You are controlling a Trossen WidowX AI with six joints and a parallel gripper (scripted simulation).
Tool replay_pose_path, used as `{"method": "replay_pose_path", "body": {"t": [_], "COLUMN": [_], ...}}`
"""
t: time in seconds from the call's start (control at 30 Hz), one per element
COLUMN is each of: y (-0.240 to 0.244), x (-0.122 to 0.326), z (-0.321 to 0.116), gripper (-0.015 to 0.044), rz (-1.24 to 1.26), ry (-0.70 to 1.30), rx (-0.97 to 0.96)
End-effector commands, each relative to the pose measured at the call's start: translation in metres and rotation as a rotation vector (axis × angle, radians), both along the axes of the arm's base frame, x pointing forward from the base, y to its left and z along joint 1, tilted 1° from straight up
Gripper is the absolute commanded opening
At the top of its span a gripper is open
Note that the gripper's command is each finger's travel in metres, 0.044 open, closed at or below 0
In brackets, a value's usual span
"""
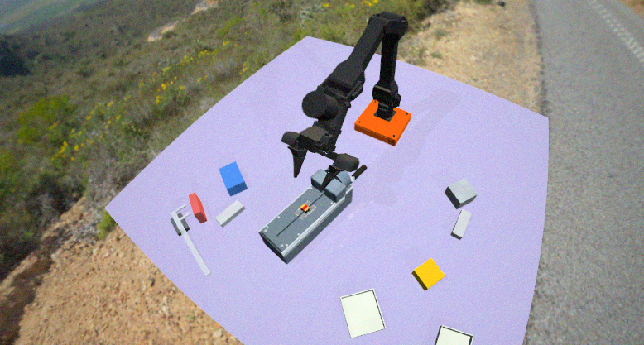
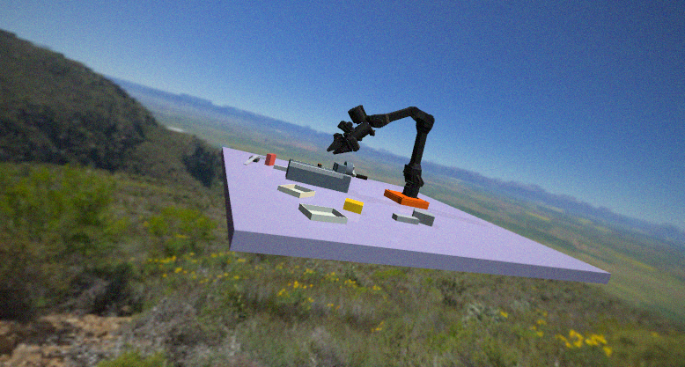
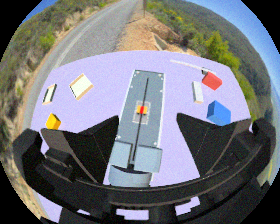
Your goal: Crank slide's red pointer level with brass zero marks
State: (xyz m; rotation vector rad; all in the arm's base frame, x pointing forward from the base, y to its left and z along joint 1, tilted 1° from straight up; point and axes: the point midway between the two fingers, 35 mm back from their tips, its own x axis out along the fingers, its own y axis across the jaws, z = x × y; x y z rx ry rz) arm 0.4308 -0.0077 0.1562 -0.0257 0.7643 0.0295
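Note:
The grey machine [image 1: 288, 225] [image 2: 316, 176] [image 3: 153, 95] is a long box with a slot along its top. The slide's red pointer [image 1: 305, 208] [image 3: 141, 109] sits in the slot between yellow-orange marks; whether it is exactly level with them is too small to tell. The crank's dark handle [image 1: 359, 172] [image 2: 362, 176] sticks out beyond the grey blocks at the machine's end; it is hidden in the wrist view. My gripper [image 1: 309, 182] [image 2: 331, 150] [image 3: 148, 117] is open and empty, fingers wide apart above the machine, clear of the handle.
A blue block [image 1: 233, 178] [image 3: 219, 113], a red block [image 1: 197, 208] [image 2: 270, 159], a pale bar [image 1: 229, 213] and a caliper-like tool [image 1: 194, 248] lie on one side. A yellow block [image 1: 428, 274] [image 2: 353, 205], two shallow trays and two grey blocks lie on the other.

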Motion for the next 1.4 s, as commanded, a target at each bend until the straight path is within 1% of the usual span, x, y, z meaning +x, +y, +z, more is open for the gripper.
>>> {"method": "replay_pose_path", "body": {"t": [0.0,0.37,0.93,1.37], "y": [0.0,0.0,0.0001,0.0001], "x": [0.0,0.0,0.0,0.0], "z": [-0.0001,-0.0001,0.0,0.0], "gripper": [0.0282,0.0,0.0,0.0341], "rz": [0.0,0.0,0.0,0.0], "ry": [0.0,0.0,0.0,0.0], "rx": [0.0,0.0,0.001,0.001]}}
